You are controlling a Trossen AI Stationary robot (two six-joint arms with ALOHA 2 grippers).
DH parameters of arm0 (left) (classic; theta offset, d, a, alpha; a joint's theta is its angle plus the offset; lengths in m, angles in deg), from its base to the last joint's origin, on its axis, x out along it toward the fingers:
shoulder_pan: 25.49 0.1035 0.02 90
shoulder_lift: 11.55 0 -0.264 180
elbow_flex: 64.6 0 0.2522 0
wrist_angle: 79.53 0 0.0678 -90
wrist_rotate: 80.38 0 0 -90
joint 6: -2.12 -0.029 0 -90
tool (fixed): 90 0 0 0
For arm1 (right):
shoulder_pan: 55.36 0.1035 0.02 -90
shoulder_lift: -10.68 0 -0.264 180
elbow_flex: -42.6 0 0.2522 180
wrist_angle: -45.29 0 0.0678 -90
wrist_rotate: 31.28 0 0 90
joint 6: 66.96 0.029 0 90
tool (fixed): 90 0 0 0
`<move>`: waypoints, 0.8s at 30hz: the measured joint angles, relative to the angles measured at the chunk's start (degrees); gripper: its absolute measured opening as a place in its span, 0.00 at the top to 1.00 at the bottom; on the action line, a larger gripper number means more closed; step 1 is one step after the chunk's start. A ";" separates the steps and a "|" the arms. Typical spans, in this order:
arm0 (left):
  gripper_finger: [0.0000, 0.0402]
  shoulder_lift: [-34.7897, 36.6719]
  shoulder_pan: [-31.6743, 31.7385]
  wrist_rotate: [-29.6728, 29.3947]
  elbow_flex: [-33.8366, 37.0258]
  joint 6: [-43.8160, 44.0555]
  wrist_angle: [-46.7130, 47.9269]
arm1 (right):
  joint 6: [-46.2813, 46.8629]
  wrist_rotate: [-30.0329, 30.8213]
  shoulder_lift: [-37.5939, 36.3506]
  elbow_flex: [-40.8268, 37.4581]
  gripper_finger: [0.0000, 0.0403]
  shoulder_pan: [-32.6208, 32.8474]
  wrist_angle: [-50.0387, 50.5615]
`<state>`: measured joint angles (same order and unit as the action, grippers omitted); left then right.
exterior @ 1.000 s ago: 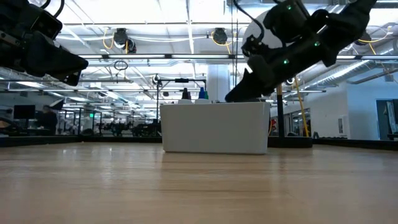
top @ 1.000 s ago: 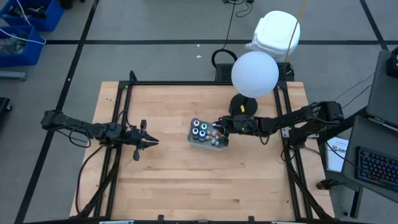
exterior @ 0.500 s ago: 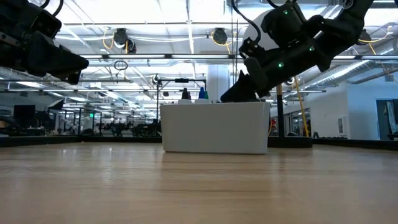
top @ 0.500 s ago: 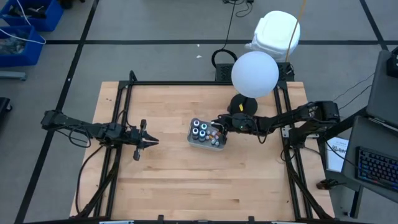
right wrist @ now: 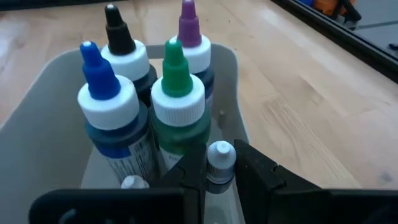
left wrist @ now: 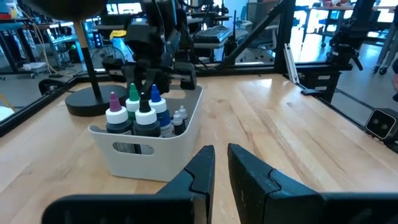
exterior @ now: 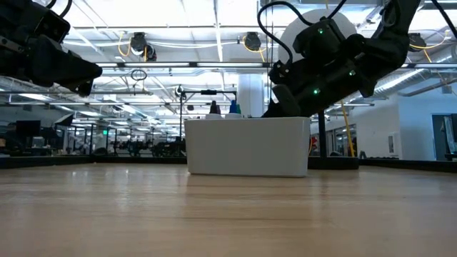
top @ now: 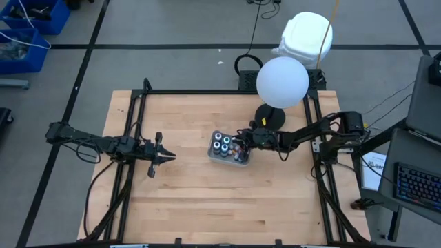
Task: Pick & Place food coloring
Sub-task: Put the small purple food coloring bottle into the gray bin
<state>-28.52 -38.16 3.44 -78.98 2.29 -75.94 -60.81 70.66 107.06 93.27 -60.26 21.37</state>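
The food coloring bottles stand upright in a white tray [top: 229,148] at the middle of the table. In the right wrist view they are blue-tipped [right wrist: 109,118], black-tipped [right wrist: 124,53], green-tipped [right wrist: 178,99] and purple-tipped [right wrist: 193,43]. A small white-capped bottle [right wrist: 221,158] stands beside them. My right gripper [top: 239,143] reaches into the tray's right end, its fingers nearly shut, and that small cap shows in the slim gap [right wrist: 219,163]. My left gripper [top: 171,157] hovers left of the tray, slightly open and empty. My right gripper comes at the small bottle's white cap [right wrist: 221,154] slanting down from the table's right. One fingertip [right wrist: 194,168] stands on each side of the cap. I cannot tell whether they touch it. The bottle stands upright in the tray.
A lamp with a white globe [top: 282,81] and a black round base [top: 270,116] stands just behind the tray's right end. Black frame rails [top: 138,124] run along the table's sides. Bare wood lies on the near side of the tray [top: 220,200].
My right gripper has sunk toward the tray and edged toward the table's left. In the low view its fingertips have gone down behind the tray's rim. The gap between its fingers looks the same. The bottles have kept still.
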 joint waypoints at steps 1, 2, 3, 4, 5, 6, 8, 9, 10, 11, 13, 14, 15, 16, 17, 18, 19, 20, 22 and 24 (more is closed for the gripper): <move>0.87 0.00 0.01 0.00 0.00 -0.05 0.00 | 0.11 -0.01 0.23 0.00 0.88 0.00 -0.56; 0.87 0.00 -0.01 0.00 0.00 -0.05 0.02 | 0.21 -0.02 0.28 -0.04 0.88 0.00 -0.71; 0.87 0.00 0.01 -0.02 0.00 -0.05 0.02 | 0.28 -0.02 0.24 -0.07 0.88 0.00 -0.84; 0.87 0.00 0.01 -0.06 0.00 -0.05 0.00 | 0.29 -0.02 0.23 -0.06 0.88 0.00 -1.03; 0.87 0.00 -0.01 -0.23 0.00 -0.04 0.02 | 0.29 0.03 0.21 -0.07 0.88 0.00 -1.05; 0.87 0.00 -0.01 -0.41 0.00 -0.04 0.01 | 0.29 0.04 0.21 -0.07 0.88 0.00 -1.07; 0.87 0.00 -0.01 -0.93 0.00 -0.03 0.00 | 0.29 0.04 0.21 -0.07 0.88 0.00 -1.15; 0.87 0.00 0.00 -1.34 0.00 -0.03 0.02 | 0.29 0.04 0.21 -0.07 0.88 0.00 -1.15; 0.87 0.00 -0.01 -1.75 0.00 -0.03 0.00 | 0.29 0.06 0.21 -0.07 0.88 0.00 -1.07; 0.87 0.00 -0.01 -1.98 0.00 -0.03 0.00 | 0.29 0.06 0.21 -0.07 0.88 0.00 -0.86; 0.87 0.00 0.01 -1.99 0.00 -0.03 0.02 | 0.10 0.09 0.21 -0.07 0.88 0.00 -0.34; 0.87 0.00 -0.01 -2.00 0.00 -0.01 0.02 | -0.09 0.10 0.19 -0.07 0.88 -0.01 -0.03; 0.87 0.00 -0.01 -1.99 0.00 -0.01 0.02 | -0.26 0.14 0.17 -0.06 0.88 -0.05 0.36; 0.87 0.00 0.00 -1.99 0.00 -0.01 0.02 | -0.23 0.15 0.15 -0.04 0.88 -0.15 0.84; 0.87 0.00 -0.01 -1.99 0.00 -0.01 0.02 | -0.14 0.15 0.15 -0.05 0.88 -0.25 1.23; 0.87 0.00 0.00 -1.99 0.00 -0.01 0.02 | 0.05 0.16 0.17 -0.07 0.88 -0.31 1.52; 0.87 0.00 0.00 -1.99 0.00 -0.01 0.02 | 0.02 0.20 0.17 -0.09 0.88 -0.31 1.61; 0.87 0.00 -0.01 -1.99 0.00 -0.01 0.02 | -0.06 0.22 0.17 -0.09 0.88 -0.33 1.65; 0.87 0.00 0.01 -1.99 0.00 -0.01 0.02 | -0.56 0.22 0.17 -0.09 0.88 -0.33 1.94; 0.87 0.00 0.00 -1.98 0.00 -0.01 0.02 | -0.71 0.21 0.17 -0.09 0.88 -0.47 2.29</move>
<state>-28.52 -38.16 1.46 -78.98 2.28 -75.92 -61.52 70.87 107.23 93.18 -60.73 23.66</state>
